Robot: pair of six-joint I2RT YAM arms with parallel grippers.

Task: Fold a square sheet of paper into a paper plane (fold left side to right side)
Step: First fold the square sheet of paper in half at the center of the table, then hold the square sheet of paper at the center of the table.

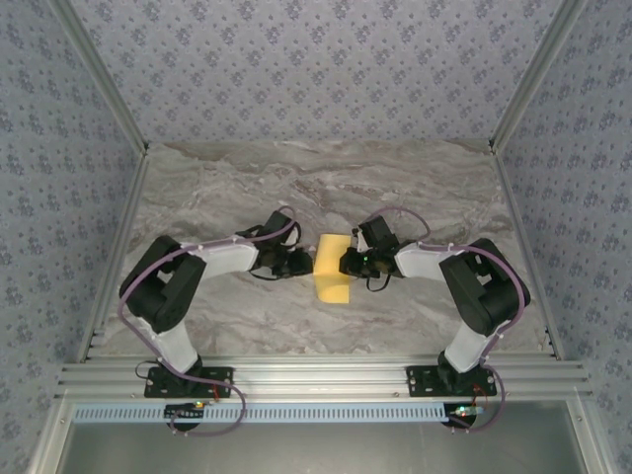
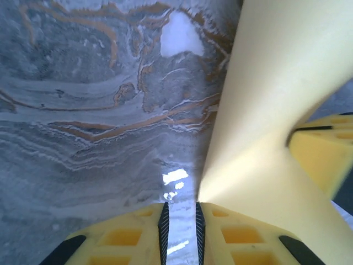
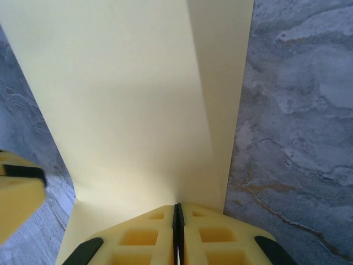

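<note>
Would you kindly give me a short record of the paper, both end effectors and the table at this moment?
paper: yellow sheet of paper, folded narrower, one crease visible
left end effector: narrowly open, table showing through the gap, sheet beside it
right end effector: shut on the sheet's edge
surface: marbled table

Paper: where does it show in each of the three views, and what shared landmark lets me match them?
Top external: paper near the picture's centre, mid-table.
Left wrist: paper down the right side, from the top edge to the bottom.
Right wrist: paper across the centre and left, its near edge pinched in the right fingers.
Shared landmark: the veined marble table under the paper.
</note>
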